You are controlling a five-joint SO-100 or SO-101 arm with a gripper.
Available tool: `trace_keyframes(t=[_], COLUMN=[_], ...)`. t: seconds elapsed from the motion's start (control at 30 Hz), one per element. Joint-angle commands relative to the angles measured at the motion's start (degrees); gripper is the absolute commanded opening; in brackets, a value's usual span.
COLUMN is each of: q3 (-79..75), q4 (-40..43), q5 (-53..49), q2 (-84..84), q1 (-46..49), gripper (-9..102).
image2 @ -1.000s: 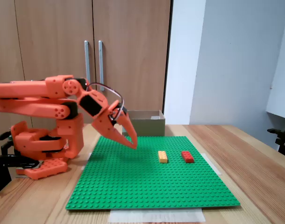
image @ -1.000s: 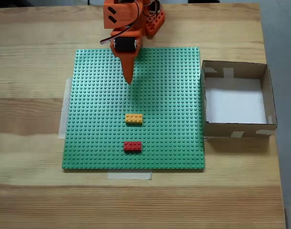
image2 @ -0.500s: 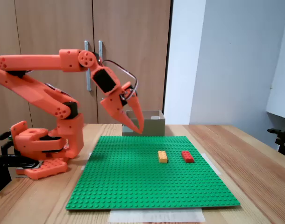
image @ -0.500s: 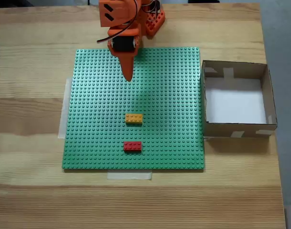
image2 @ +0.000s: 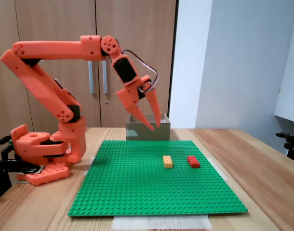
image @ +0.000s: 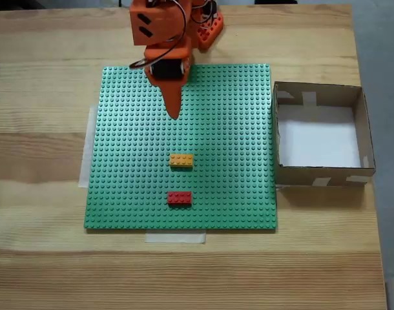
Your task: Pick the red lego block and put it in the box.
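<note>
The gripper (image2: 155, 127) hangs in the air, fingers spread and holding nothing, above the green baseplate (image: 236, 129). The red lego block (image: 179, 198) sits near the plate's front edge beside an orange brick (image: 181, 160); the box (image: 320, 175) stands off its right edge

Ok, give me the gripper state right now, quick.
Gripper: open, holding nothing, raised above the green baseplate; red block not yet grasped.
</note>
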Motion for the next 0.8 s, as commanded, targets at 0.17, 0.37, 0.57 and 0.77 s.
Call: trace_keyframes(t=[0.17,0.37,0.57,0.77], q3=[-13.1,-18.2,-22.9,-27.4], q4=[2.3,2.8,2.5,2.9], q5=[1.5,0.9,-0.3,-1.3], q2=[-9.8,-15.9,-22.3,-27.3], q1=[-0.3,-0.4,-0.4,-0.7], gripper=[7,11,14,16])
